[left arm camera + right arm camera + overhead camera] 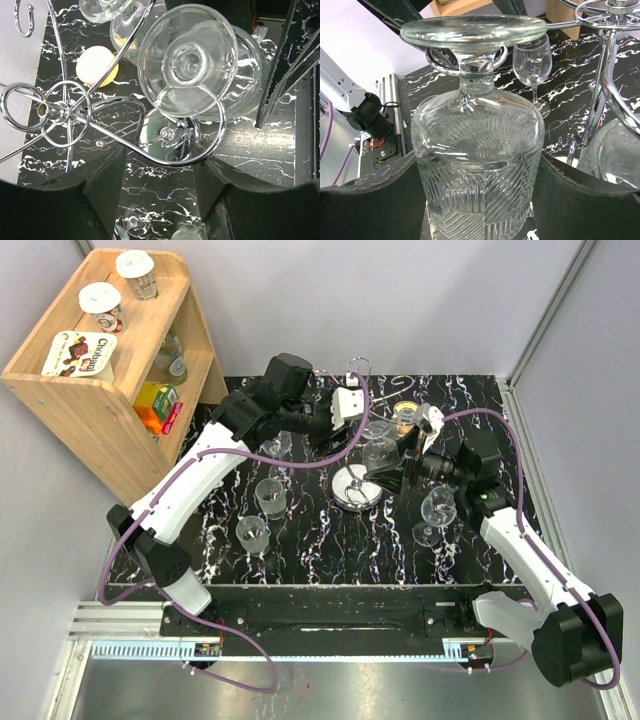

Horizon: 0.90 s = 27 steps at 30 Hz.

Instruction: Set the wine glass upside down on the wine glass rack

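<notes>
Right claw [477, 210] grasps the upturned wine glass [477, 135] by its bowl, stem upright inside the rack [65, 110] arm's curl; left claw [160, 200] hovers above, released, empty.

Illegible lettering on shelf carton [80, 352]

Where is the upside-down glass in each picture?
Top external: wine glass near the centre, over the wine glass rack base.
Left wrist: upper middle, foot facing the camera.
Right wrist: fills the centre, foot up.
Shared landmark: the rack's shiny curled wire, by the foot.
</notes>
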Available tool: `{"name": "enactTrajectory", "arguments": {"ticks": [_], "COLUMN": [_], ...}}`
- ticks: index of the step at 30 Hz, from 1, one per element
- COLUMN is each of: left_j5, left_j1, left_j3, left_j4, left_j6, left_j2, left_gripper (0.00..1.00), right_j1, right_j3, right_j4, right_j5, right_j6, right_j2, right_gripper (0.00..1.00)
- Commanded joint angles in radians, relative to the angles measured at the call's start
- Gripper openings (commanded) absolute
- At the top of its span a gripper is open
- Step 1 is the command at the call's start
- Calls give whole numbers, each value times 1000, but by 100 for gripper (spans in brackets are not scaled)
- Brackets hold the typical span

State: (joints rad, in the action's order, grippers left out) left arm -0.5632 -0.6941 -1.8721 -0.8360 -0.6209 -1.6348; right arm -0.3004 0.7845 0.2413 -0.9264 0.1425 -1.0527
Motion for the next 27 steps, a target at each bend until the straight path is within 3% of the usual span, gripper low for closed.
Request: {"name": "enactTrajectory", "arguments": {"ticks": [1,19,27], "left_j5": [-10,-27,-23], "left_j1": [-38,-76,-78], "left_j3": [-42,-1,22], "left_j4": [44,58,60], "left_j6": [26,43,36], "left_j2": [-2,26,39], "left_gripper": [57,54,54], "right_j1": [-31,-49,-51], "right_j3": [2,58,73], "right_j4": [118,-31,-19], "right_j5": [-5,178,143], "right_j6": [17,-15,-14], "right_j2": [-7,-35,-33], "right_gripper": [0,0,0]}}
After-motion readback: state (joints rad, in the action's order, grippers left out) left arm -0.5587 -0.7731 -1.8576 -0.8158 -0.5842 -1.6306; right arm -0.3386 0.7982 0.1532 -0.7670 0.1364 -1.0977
